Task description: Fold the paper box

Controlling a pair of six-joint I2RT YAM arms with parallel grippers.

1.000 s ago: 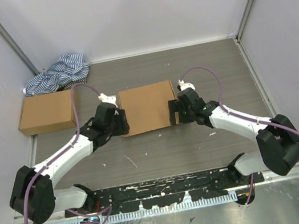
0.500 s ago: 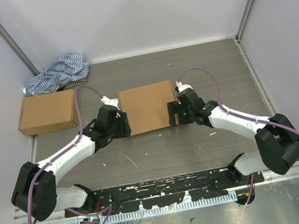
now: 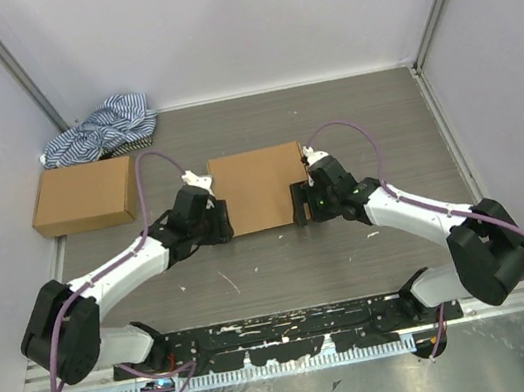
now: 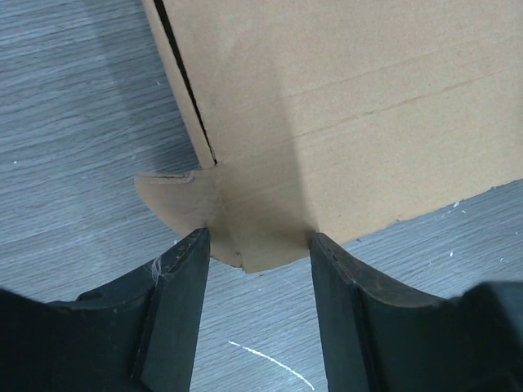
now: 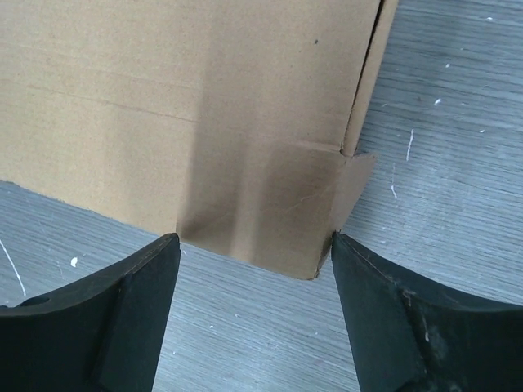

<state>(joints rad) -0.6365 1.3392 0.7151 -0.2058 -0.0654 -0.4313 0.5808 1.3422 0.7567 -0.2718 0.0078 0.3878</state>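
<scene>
The paper box (image 3: 259, 188), plain brown cardboard, lies flat in the middle of the table. My left gripper (image 3: 224, 219) is open at its near left corner; in the left wrist view the fingertips (image 4: 189, 249) straddle a rounded tab of the box (image 4: 327, 106), touching its edge. My right gripper (image 3: 297, 204) is open at the near right corner; in the right wrist view its fingers (image 5: 359, 253) stand either side of the box's corner (image 5: 245, 122), where a small flap sticks out.
A sealed oblong brown carton (image 3: 82, 196) lies at the left edge. A blue-and-white striped cloth (image 3: 100, 129) is bunched in the far left corner. Grey walls enclose the table on three sides.
Both grippers have slid a little toward the near corners of the box, the left one rightward and the right one leftward. The box has not visibly moved.
</scene>
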